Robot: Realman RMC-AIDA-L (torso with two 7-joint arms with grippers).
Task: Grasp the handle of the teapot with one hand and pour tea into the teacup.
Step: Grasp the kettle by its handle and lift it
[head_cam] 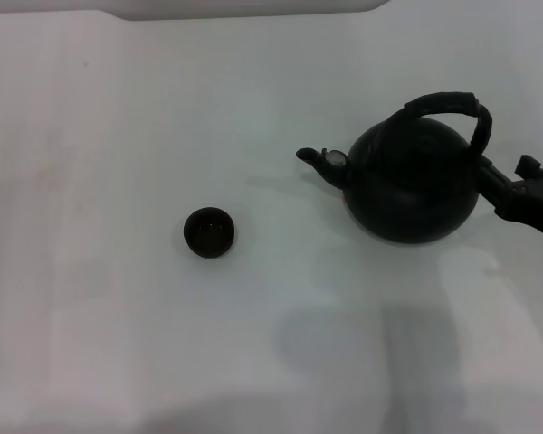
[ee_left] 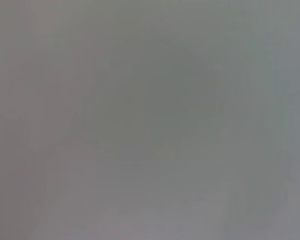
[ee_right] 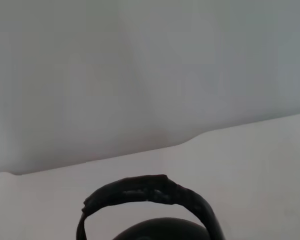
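Note:
The black round teapot [head_cam: 412,185] stands on the white table at the right, its spout [head_cam: 319,160] pointing left toward the teacup. Its ribbed arched handle [head_cam: 452,106] loops over the top. The small dark teacup [head_cam: 208,232] stands alone left of centre, well apart from the pot. My right gripper [head_cam: 489,174] comes in from the right edge and sits against the pot's right side, by the handle's lower end. The right wrist view shows the handle [ee_right: 150,187] and the top of the pot [ee_right: 160,231] from close behind. No tea shows. My left gripper is out of view.
The white table [head_cam: 118,344] stretches around both objects, with its far edge [head_cam: 244,11] at the back. The pot's shadow lies on the table in front of it. The left wrist view shows only a blank grey surface.

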